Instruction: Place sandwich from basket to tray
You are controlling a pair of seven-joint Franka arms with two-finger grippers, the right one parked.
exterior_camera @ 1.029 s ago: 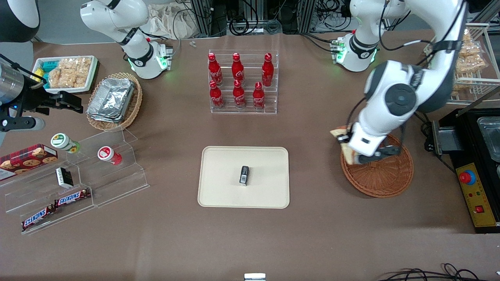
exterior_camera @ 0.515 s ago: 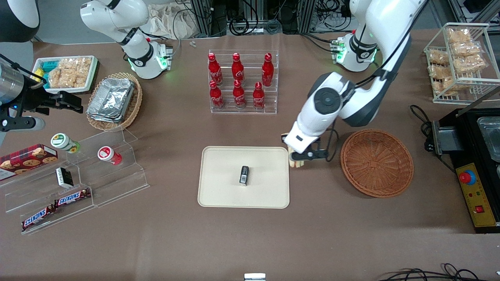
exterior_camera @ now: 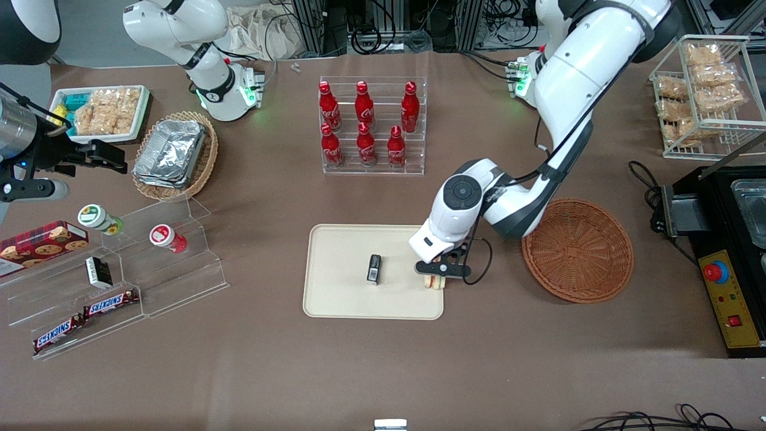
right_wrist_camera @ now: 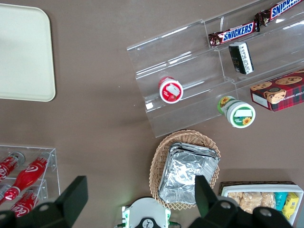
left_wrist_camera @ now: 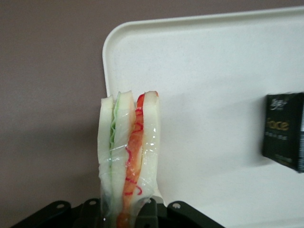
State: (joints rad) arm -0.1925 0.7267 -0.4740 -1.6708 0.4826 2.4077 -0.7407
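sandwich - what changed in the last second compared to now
The gripper, shut on the sandwich, carried it out of the basket and toward the parked arm's end, and it now hangs over the tray at the edge nearest the basket. The small black box on the tray, the empty basket and the tray itself stayed put.

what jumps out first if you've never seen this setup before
The white working arm reaching low over the cream tray, its gripper shut on a wrapped sandwich held over the tray's edge nearest the basket. Beside it the reddish-brown wicker basket holds nothing, and a small black box lies on the tray's middle. Farther from the camera, red bottles stand in a clear rack.
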